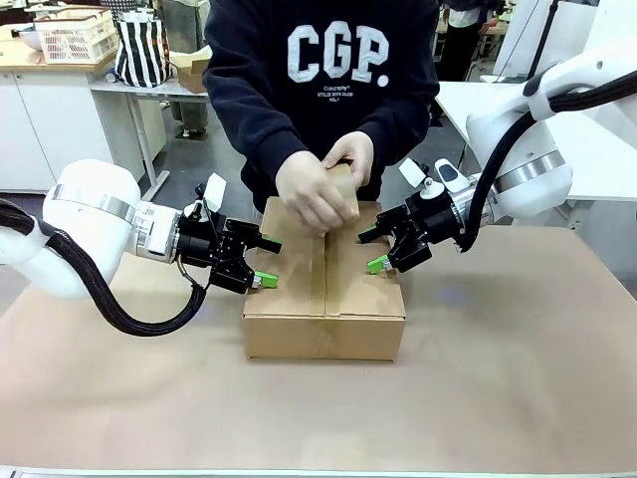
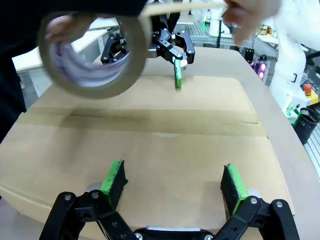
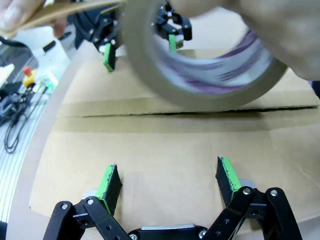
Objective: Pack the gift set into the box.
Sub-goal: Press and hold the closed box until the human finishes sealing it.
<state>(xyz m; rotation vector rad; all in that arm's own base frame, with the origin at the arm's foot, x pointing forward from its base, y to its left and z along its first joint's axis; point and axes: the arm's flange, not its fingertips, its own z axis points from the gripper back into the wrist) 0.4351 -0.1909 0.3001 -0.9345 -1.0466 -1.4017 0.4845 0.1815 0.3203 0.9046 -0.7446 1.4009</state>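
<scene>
A white slatted basket sits far left on a cabinet. A striped bag stands just right of it. Brown paper covers the counter.

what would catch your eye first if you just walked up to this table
The person's hands over the middle of the closed brown box, pulling tape off a big roll of tape along the centre seam. Then the two arms flanking it: the left pincer and the right pincer, both open, their green pads resting on the top flaps at either side.

Front camera faces the person across the table; both wrist cameras hover close, facing each other over the box.
</scene>
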